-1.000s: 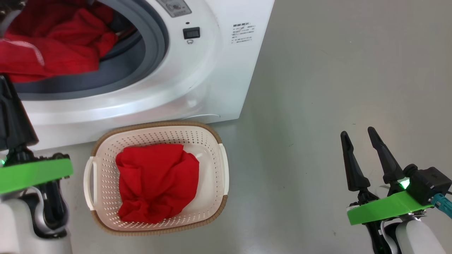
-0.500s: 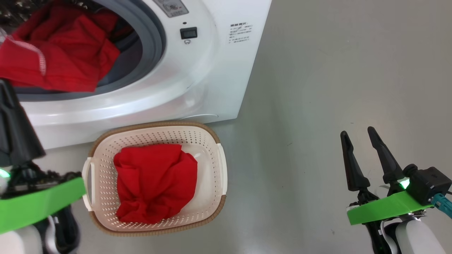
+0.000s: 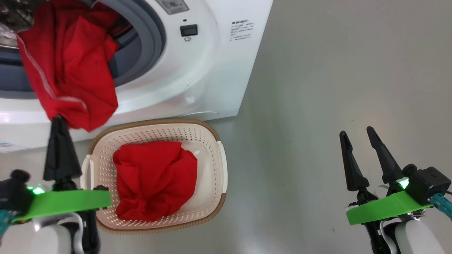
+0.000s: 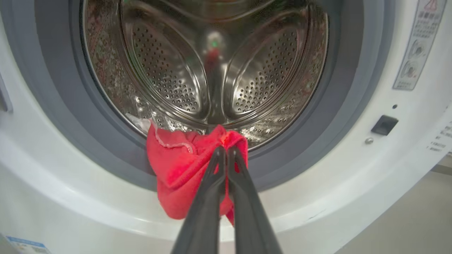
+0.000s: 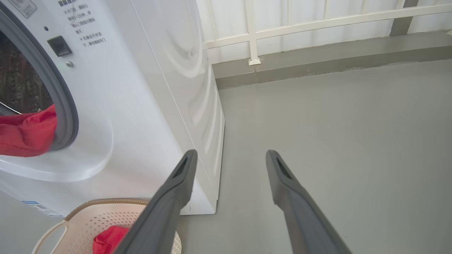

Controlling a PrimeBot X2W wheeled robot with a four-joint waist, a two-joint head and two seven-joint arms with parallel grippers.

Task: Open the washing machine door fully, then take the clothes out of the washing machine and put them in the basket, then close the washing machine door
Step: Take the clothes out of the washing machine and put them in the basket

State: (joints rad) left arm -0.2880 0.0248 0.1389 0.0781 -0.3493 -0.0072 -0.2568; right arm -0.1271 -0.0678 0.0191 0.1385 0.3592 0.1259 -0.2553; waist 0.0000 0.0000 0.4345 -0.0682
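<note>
A: Clothes first. Where?
B: One red garment (image 3: 70, 70) hangs out of the washer (image 3: 212, 63) mouth. It is draped over the grey gasket (image 3: 150, 42) and down the white front, with white stitching along one edge. Its lowest part is just above the basket (image 3: 215, 141) rim's far left corner.
A: Held?
B: Yes. The left pincer (image 3: 58, 121) has its fingers pressed together on the garment's bottom edge, pointing up into it. In the left wrist view the tips are clamped on a fold of red cloth in front of the gasket, with the steel drum (image 4: 169, 70) behind. There's something pale at the drum's lower left — can't tell what.
A: Basket?
B: On the floor (image 3: 317, 88), right up against the washer's base. A second piece (image 3: 155, 180) of red cloth is bunched in the middle, and bare perforated bottom shows around it. The left arm's green mount overlaps the basket's left handle in the head view.
A: Other arm?
B: The right pincer (image 3: 356, 131) is low on the right over bare floor, well apart from the basket. Its fingers are spread wide and it holds nothing. The right wrist view looks past the washer's side to a white railing (image 5: 317, 23).
</note>
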